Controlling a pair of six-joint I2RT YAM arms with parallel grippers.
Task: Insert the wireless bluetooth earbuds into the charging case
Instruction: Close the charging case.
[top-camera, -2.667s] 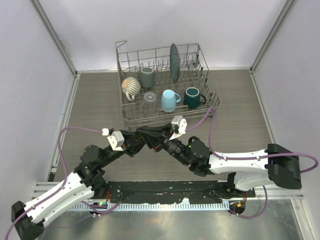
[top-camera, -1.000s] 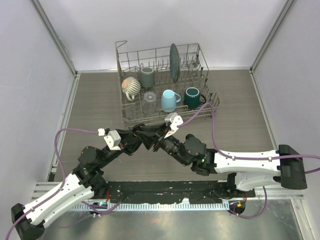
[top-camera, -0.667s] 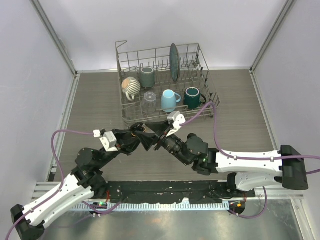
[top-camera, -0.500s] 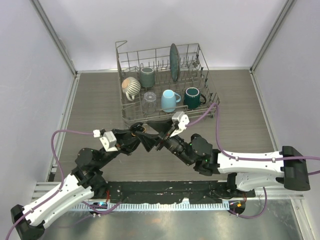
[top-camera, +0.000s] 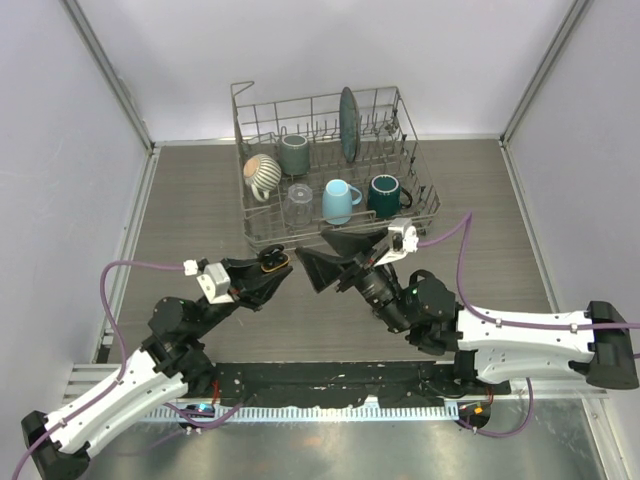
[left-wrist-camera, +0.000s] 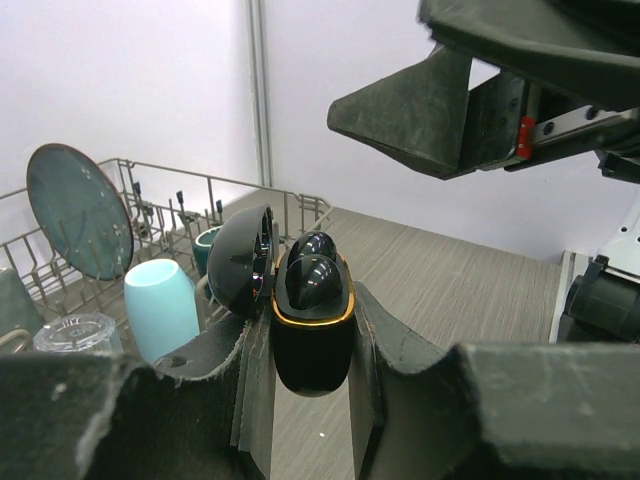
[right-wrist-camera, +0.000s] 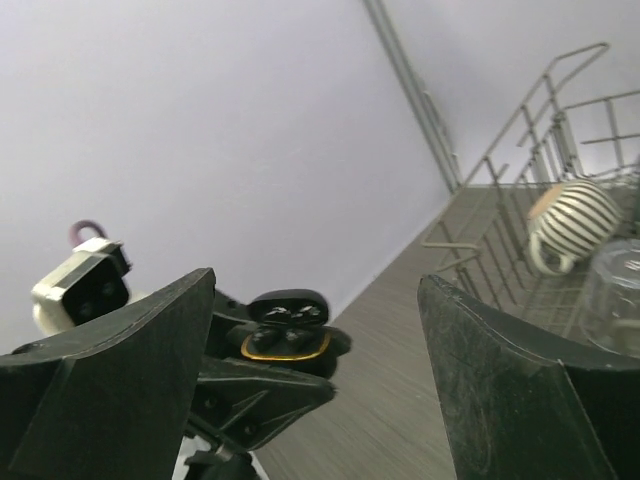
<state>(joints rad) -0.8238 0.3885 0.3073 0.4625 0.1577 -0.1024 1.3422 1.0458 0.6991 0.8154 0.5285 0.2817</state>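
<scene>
The black charging case (left-wrist-camera: 310, 350) with a gold rim is held upright above the table, and my left gripper (left-wrist-camera: 310, 340) is shut on its lower body. Its lid (left-wrist-camera: 240, 262) is hinged open to the left. Two glossy black wireless bluetooth earbuds (left-wrist-camera: 312, 278) sit in the case's wells. From above, the case (top-camera: 273, 263) is a small dark shape at the tip of the left gripper (top-camera: 268, 268). My right gripper (top-camera: 310, 246) is open and empty, a short way right of the case. In the right wrist view the case (right-wrist-camera: 287, 345) shows between the spread fingers of the right gripper (right-wrist-camera: 315, 280).
A wire dish rack (top-camera: 252, 238) stands just behind both grippers. It holds a striped mug (top-camera: 263, 175), a light blue mug (top-camera: 340, 200), a dark green mug (top-camera: 385, 195), a grey cup (top-camera: 293, 153), a clear glass (top-camera: 299, 203) and an upright plate (top-camera: 348, 122).
My right gripper opened wide and drew back to the right, away from the case. The left gripper still holds the case and has shifted slightly left.
</scene>
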